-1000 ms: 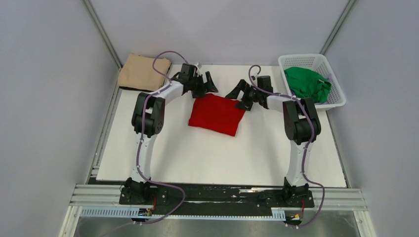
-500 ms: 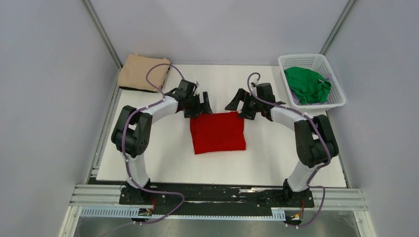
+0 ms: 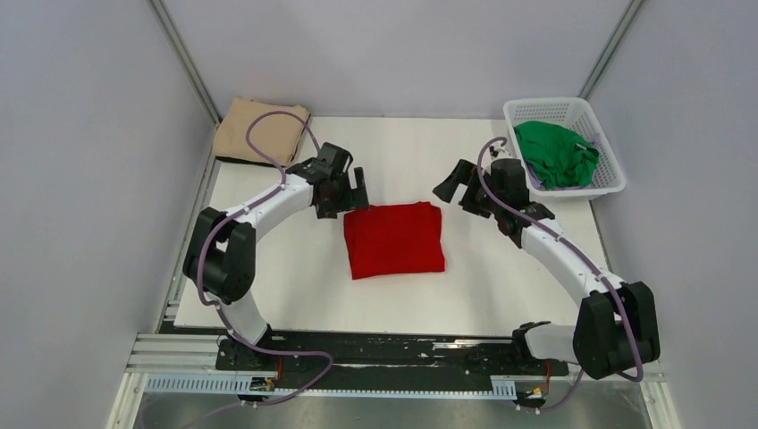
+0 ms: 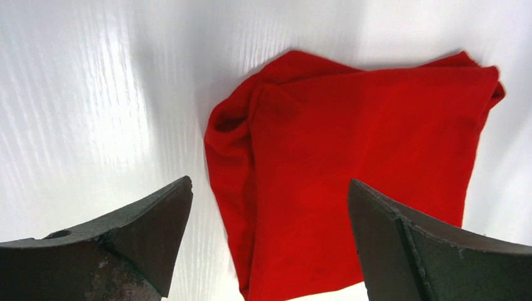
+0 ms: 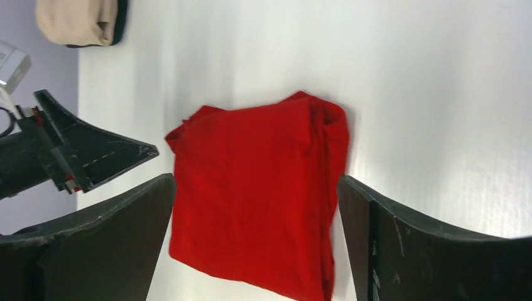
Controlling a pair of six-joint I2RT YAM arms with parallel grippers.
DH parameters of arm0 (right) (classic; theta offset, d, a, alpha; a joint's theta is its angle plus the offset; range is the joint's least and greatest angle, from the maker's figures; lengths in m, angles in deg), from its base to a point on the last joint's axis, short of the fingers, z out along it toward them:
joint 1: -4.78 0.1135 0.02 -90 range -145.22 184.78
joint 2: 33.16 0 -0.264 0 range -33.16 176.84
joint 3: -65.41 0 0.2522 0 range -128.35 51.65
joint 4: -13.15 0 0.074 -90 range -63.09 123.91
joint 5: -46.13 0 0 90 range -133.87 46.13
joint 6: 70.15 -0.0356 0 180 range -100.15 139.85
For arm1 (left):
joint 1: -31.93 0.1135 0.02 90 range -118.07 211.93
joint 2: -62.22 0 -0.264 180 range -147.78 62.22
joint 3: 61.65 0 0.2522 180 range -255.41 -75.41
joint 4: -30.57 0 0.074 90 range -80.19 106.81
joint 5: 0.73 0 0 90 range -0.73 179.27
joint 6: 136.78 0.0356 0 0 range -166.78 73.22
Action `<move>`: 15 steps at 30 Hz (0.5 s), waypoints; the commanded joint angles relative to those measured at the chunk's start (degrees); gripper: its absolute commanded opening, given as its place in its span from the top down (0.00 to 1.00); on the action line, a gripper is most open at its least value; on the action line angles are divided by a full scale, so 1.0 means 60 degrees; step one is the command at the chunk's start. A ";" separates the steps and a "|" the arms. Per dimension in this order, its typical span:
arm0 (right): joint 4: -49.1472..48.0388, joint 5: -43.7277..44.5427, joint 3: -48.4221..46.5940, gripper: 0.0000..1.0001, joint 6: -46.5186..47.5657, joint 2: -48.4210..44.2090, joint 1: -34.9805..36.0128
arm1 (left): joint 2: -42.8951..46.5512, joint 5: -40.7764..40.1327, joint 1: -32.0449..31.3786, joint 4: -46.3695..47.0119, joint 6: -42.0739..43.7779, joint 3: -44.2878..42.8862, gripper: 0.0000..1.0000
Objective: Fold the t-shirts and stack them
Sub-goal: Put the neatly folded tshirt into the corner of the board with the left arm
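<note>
Both my claws are spread wide, holding nothing: left gripper [image 3: 351,190] hangs at 10 o'clock of the folded red t-shirt [image 3: 394,239] dead centre, right gripper [image 3: 456,186] at its 2. The tan t-shirt [image 3: 259,130] sits at 11, the green t-shirt [image 3: 554,152] in the basket [image 3: 610,186] at 1.

White, seemingly plastic lattice basket [image 3: 545,104]

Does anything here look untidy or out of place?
The red shirt is folded, but one corner looks bunched up. The green shirt lies crumpled, unfolded, in the basket. Nothing else stands out.
</note>
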 commanded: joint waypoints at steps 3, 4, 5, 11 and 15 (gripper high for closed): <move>0.1069 0.1807 0.0667 0.00 0.0551 -0.0900 -0.0071 | -0.0589 0.0632 -0.0190 0.0536 -0.0543 0.0319 0.00; 0.1132 0.1957 0.0748 0.00 0.0576 -0.0979 -0.0070 | -0.0683 0.0689 -0.0222 0.0597 -0.0588 0.0295 0.01; 0.1199 0.2026 0.0811 0.00 0.0592 -0.1036 -0.0101 | -0.0853 0.0723 -0.0253 0.0698 -0.0596 0.0279 0.01; 0.1423 0.2651 0.1108 0.00 0.0701 -0.1204 -0.0291 | -0.1690 0.0807 -0.0379 0.0755 -0.0629 -0.0130 0.12; 0.1621 0.2962 0.1160 0.00 0.0819 -0.1478 -0.0528 | -0.2300 0.0752 -0.0467 0.0349 -0.0607 -0.0417 0.23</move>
